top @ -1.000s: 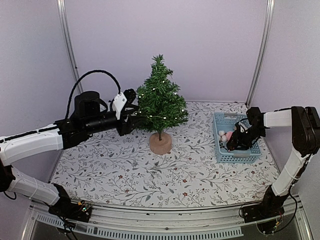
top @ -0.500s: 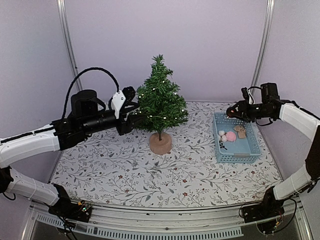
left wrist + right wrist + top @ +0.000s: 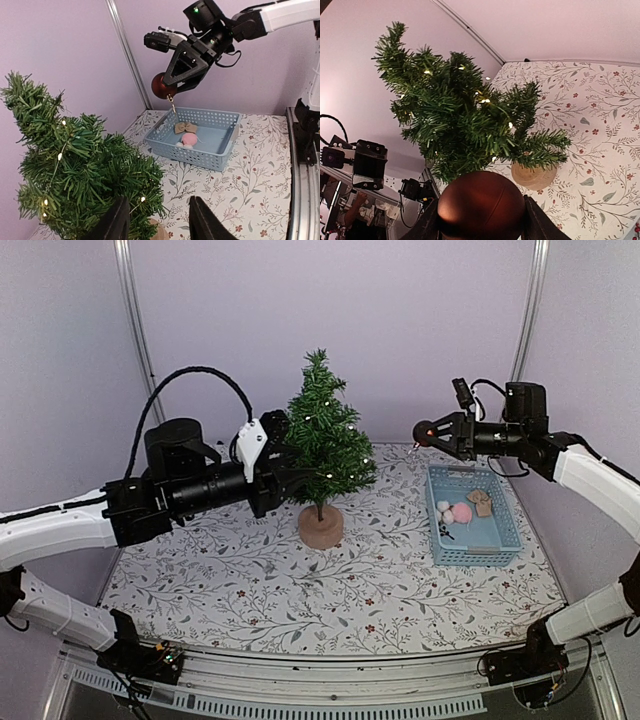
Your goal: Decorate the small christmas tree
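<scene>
The small christmas tree (image 3: 322, 445) stands upright on its round wooden base (image 3: 320, 527), immediately right of the left gripper (image 3: 292, 468) and well to the left of the right gripper (image 3: 428, 430). Tiny warm lights (image 3: 485, 101) glow along its branches.

The left arm reaches in from the left with its forearm nearly level above the flowered tablecloth (image 3: 250, 580), a black cable (image 3: 200, 375) arching over it. Its fingertips sit at the edge of the lower branches. The left wrist view shows those jaws spread, with lower branches and the edge of the wooden base showing in the gap and the tree overlapping the left finger.

The right arm is raised, its forearm level and pointing left at the tree. Its jaws are clamped on a dark red ball (image 3: 420, 431), held in the air above the far left corner of the blue basket (image 3: 470, 554).

The left wrist view shows a small metal hook (image 3: 171, 104) dangling under the ball, and a tan bow (image 3: 184, 128) and a pink pompom (image 3: 189, 139) lying in the basket. The right wrist view has the ball filling the gap between its fingers, with the tree straight ahead beyond it.
</scene>
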Available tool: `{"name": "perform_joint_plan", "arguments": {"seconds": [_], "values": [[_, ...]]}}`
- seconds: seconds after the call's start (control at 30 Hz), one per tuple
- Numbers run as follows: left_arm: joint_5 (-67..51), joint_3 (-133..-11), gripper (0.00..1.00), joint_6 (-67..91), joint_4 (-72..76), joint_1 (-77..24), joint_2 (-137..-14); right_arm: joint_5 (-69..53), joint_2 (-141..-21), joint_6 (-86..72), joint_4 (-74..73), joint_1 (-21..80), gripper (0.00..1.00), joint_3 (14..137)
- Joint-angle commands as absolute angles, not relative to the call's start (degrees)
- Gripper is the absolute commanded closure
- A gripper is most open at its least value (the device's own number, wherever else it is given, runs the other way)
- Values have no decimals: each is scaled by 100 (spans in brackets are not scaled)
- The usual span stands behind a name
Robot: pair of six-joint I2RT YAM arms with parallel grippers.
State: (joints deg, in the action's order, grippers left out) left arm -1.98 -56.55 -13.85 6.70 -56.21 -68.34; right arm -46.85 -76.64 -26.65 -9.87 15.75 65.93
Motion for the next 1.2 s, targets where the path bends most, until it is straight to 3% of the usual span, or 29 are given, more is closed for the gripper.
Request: {"name": "perform_joint_plan", "arguments": {"seconds": [0.0,0.6,1.17], "values": [[360,-5686,58,-978,974,-5856,-6926,-4412,-7366,-2995,-599,2012,66,6721],[1148,-5402,74,-307,1051,-6288,-6738,-3176,-7552,-3312,-558,3426,73,7285],[909,-5706,74,-778,1699,-6295,-7778,-2608,-8174,-3494,-836,4026,75,7382]]}}
